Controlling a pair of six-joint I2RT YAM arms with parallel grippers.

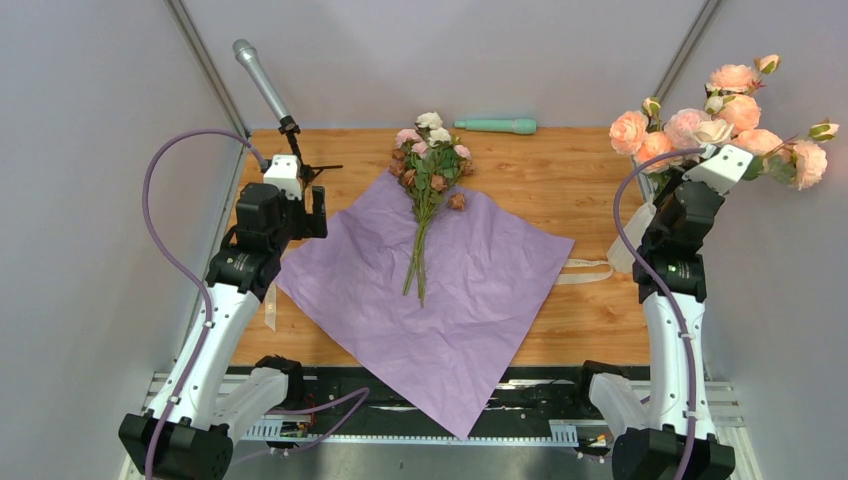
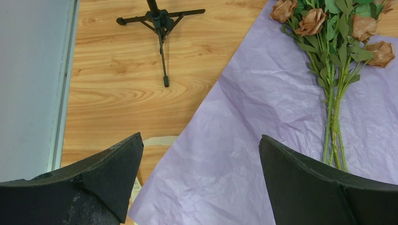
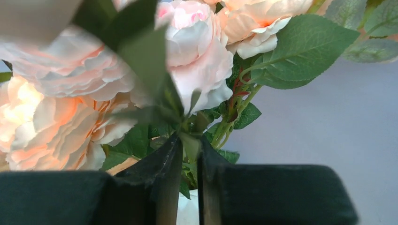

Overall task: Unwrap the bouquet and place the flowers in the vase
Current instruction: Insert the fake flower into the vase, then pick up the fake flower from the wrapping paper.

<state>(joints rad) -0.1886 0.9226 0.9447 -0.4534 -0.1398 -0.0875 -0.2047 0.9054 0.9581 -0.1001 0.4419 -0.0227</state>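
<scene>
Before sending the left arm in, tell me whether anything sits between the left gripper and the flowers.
Nothing visible does. The open left gripper hangs over the left edge of the lilac paper, and only bare paper lies between it and the flowers. The small black tripod stands aside on the wood.

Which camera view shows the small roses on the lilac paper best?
The top external view: the whole bunch of small roses shows, stems on the lilac paper and top blooms past its back edge. The left wrist view catches only brown blooms and stems; the right wrist shows only large peach roses.
</scene>
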